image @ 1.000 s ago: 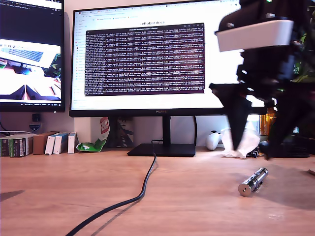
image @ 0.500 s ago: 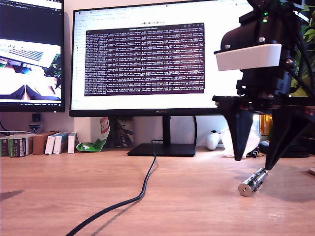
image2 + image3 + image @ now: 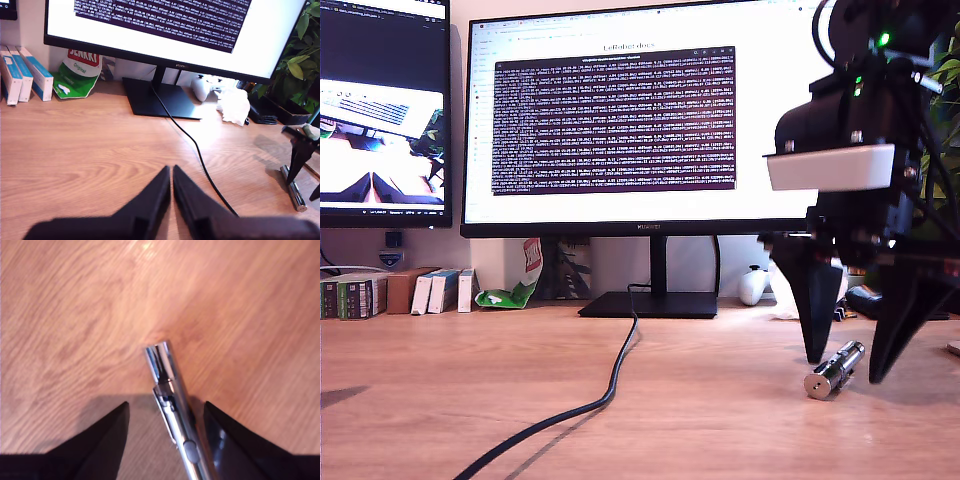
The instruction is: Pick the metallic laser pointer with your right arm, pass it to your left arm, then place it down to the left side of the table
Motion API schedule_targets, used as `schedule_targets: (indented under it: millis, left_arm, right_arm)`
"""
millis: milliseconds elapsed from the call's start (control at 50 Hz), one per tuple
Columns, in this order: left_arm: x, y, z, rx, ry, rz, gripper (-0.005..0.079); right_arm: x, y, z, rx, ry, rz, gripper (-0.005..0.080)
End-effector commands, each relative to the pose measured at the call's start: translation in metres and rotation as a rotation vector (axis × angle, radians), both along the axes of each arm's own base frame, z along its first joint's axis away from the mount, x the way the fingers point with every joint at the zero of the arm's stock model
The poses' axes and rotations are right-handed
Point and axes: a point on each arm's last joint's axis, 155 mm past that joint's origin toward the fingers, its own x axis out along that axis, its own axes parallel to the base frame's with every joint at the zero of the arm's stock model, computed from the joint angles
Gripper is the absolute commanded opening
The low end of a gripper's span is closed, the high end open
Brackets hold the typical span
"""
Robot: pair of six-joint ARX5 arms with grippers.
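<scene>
Wood-grain table (image 3: 470, 400), seen from low at its edge, with two lit monitors behind and a black cable (image 3: 590, 400) snaking toward the camera. Metallic laser pointer (image 3: 834, 369) lying flat on the table toward the exterior view's right, flat round end facing the camera. My second gripper (image 3: 847, 352) lowered over it, jaws spread wide, one dark pointed finger (image 3: 814, 310) on each side of the silver barrel, tips close to the tabletop. Second wrist view: laser pointer between the fingers, nearer one finger (image 3: 235, 445) than the other, possibly just touching it; not clamped. White block and green light above the fingers. My first gripper (image 3: 171, 174) poised over bare wood near the cable, well apart from the pointer, fingertips pressed together, holding nothing.
</scene>
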Motion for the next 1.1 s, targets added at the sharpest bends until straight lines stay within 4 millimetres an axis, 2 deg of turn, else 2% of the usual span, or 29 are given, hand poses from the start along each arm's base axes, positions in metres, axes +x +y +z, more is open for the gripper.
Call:
schedule_targets:
  millis: [0,240,660,960,1080]
  left_arm:
    - [0.002,0.001,0.011,0.002,-0.027,0.005,-0.0019]
    - [0.002,0.002,0.010,0.003,-0.026,0.012,-0.0019]
    - [0.003,0.004,0.009,0.011,-0.026,0.025,-0.0019]
    - [0.005,0.007,0.009,0.014,-0.026,0.040,-0.0019]
    - [0.005,0.007,0.009,0.015,-0.026,0.044,-0.0019]
  right_arm:
    - [0.008,0.003,0.001,0.011,-0.005,0.001,0.0424]
    - [0.013,-0.003,-0.001,0.007,0.001,-0.021,0.0258]
    - [0.018,-0.016,-0.001,0.007,0.003,-0.060,0.0224]
    - [0.026,-0.014,0.000,0.017,-0.025,-0.062,0.0007]
    - [0.035,-0.010,0.000,0.031,-0.062,-0.071,-0.0013]
